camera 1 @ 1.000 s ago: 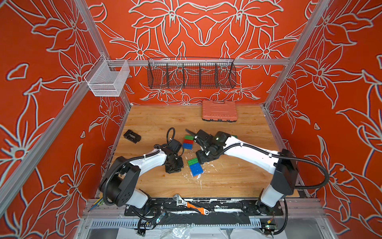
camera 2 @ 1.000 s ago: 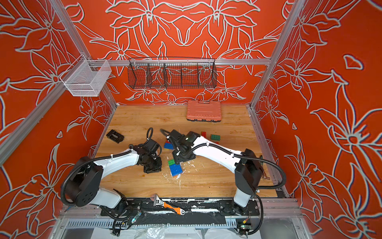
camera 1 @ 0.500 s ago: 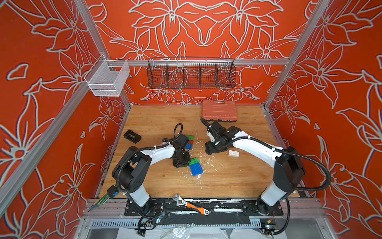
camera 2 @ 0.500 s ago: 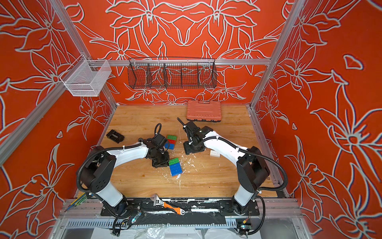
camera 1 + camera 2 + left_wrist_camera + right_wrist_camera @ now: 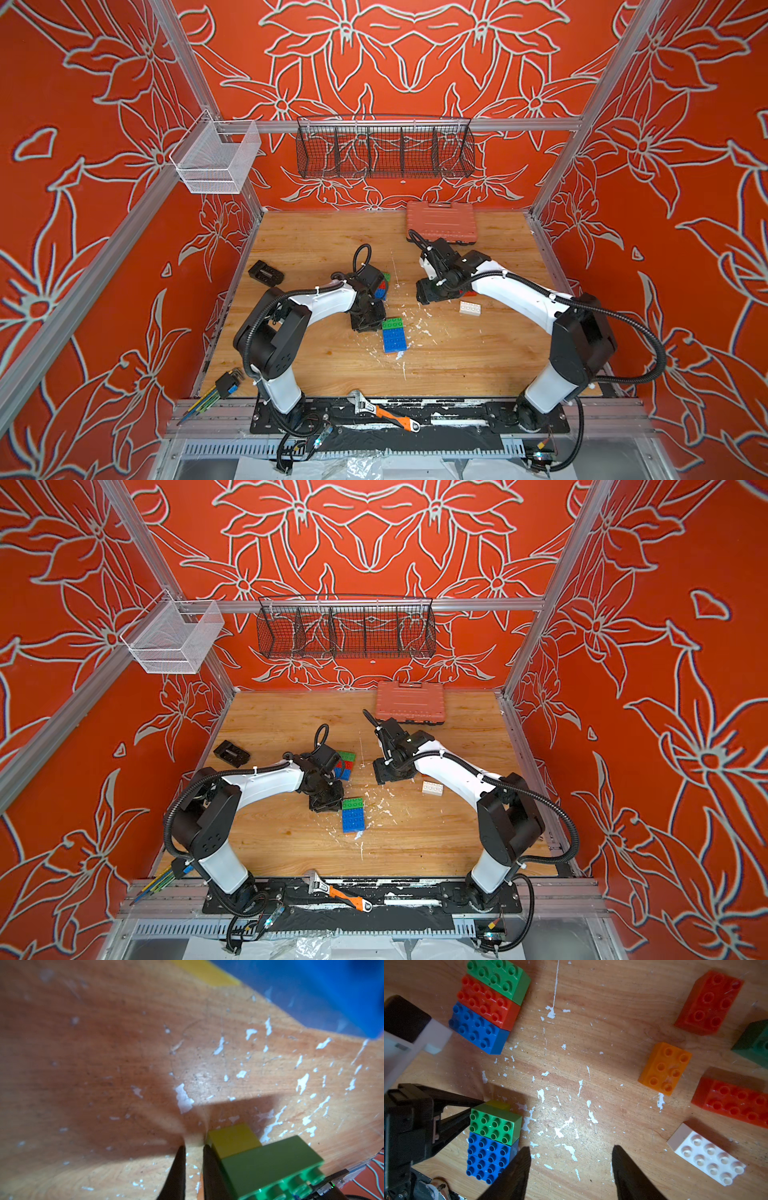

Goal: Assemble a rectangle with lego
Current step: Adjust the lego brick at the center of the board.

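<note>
At the left of both top views the small black block [image 5: 266, 272] lies well apart from the work, so we leave it alone. Toward the centre, the left gripper [image 5: 193, 1148] is down at the table [image 5: 316, 249] beside the green end of the green-and-blue slab [image 5: 393, 334]. In the left wrist view its fingers [image 5: 176, 1172] stand nearly together, only a slim strip of bare wood between them, clamped on nothing; one lies just beside the slab, perhaps touching. We judge it is there to nudge or steady the slab, not to lift it. A yellow brick [image 5: 232, 1138] shows at that same end; whether it sits under the green or beside it we cannot tell. Just above the slab in the frame, partly hidden, lies the green, red and blue trio [image 5: 345, 764], three bricks pressed side by side, seemingly another part of the rectangle waiting to be joined. Right of centre the right gripper [image 5: 571, 1147] hangs over bare wood with its fingers wide apart and empty, which we read as readiness to fetch a loose brick. The white brick [image 5: 470, 308] lies near it, and the right wrist view shows an orange brick [image 5: 664, 1068], red bricks [image 5: 708, 1001] and a dark green brick [image 5: 756, 1043] loose close by. The tool case [image 5: 440, 222] sits at the upper right of the table, out of the way.
</note>
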`<state>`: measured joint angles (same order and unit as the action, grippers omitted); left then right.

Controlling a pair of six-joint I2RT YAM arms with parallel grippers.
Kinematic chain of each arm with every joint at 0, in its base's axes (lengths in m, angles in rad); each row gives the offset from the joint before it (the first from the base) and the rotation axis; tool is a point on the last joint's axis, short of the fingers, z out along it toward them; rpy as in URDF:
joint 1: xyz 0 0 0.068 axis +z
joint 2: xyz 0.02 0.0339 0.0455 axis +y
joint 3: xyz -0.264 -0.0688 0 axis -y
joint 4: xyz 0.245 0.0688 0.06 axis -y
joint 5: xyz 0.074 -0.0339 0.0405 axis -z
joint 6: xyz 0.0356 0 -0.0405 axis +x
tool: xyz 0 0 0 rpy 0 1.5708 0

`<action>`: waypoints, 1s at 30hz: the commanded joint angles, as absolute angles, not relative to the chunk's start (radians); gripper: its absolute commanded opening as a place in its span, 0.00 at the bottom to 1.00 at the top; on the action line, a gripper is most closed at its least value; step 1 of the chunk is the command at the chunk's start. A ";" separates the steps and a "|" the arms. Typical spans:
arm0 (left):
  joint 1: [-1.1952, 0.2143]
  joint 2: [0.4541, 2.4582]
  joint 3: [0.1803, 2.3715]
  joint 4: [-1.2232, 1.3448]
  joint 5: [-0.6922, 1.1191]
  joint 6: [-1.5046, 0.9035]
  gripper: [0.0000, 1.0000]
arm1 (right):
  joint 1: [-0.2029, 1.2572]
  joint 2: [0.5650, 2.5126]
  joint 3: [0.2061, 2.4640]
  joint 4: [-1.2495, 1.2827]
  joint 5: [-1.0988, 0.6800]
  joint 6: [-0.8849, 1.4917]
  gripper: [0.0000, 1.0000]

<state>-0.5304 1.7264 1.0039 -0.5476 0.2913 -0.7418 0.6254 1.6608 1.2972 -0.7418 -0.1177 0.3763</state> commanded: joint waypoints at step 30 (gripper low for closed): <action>-0.374 1.455 1.064 -0.889 0.121 -0.577 0.42 | 0.407 1.950 1.599 -0.791 -0.040 0.326 0.67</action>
<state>-0.4114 1.4792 1.0355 -0.7914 0.1608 -0.6342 0.4362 1.8801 1.5196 -0.7334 -0.0624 0.3424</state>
